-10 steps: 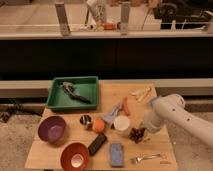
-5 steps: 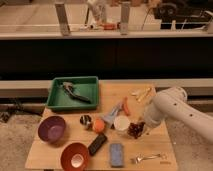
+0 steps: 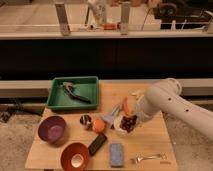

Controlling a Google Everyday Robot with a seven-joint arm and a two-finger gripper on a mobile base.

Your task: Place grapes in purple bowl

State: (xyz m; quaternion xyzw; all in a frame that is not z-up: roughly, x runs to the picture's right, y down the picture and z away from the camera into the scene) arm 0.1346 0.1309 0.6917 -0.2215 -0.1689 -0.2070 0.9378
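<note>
The grapes (image 3: 129, 122), a knobbly dark red cluster, hang at centre right of the frame. They are pinched in the gripper (image 3: 132, 119) at the tip of the smooth white arm, just over the white cup (image 3: 119, 125). The round purple bowl (image 3: 51, 129) sits at lower left, well apart. The rectangular green tray (image 3: 90, 89) holds a dark tool (image 3: 75, 93). Arm and grapes have shifted up and left since half a second ago.
</note>
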